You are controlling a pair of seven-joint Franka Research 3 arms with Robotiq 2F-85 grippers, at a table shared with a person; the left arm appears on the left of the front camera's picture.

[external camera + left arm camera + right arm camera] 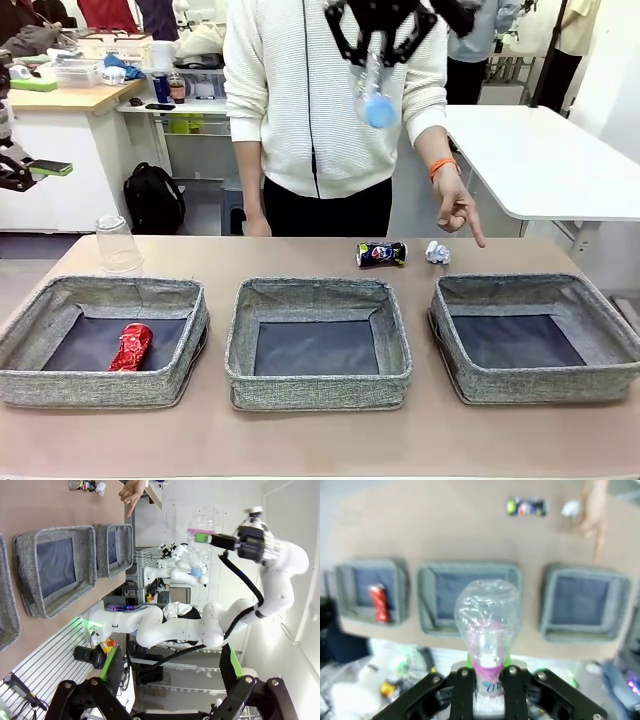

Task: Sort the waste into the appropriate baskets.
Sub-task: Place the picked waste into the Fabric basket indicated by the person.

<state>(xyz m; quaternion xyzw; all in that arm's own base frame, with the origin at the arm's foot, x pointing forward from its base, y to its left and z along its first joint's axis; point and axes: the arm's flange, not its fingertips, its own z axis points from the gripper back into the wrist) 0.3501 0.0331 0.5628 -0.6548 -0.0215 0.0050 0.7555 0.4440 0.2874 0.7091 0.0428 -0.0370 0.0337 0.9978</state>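
Note:
High above the table, my right gripper point(378, 35) is shut on a clear plastic bottle point(373, 92) that lies roughly level, blue cap toward me. In the right wrist view the bottle point(489, 622) is between the right gripper's point(489, 665) green pads, over the middle basket point(427, 625). My left gripper point(171, 652) is open and holds nothing. Three grey baskets line the table: left point(100, 388), middle point(318, 390) and right point(540, 385). A crushed red can point(130, 347) lies in the left one. A dark-blue can point(381, 254) and a white paper wad point(437, 252) lie behind them.
A clear plastic cup point(117, 245) stands upside down at the table's far left. The person stands at the far side, one hand point(460, 210) pointing down near the paper wad. A white table point(540, 160) is behind on the right.

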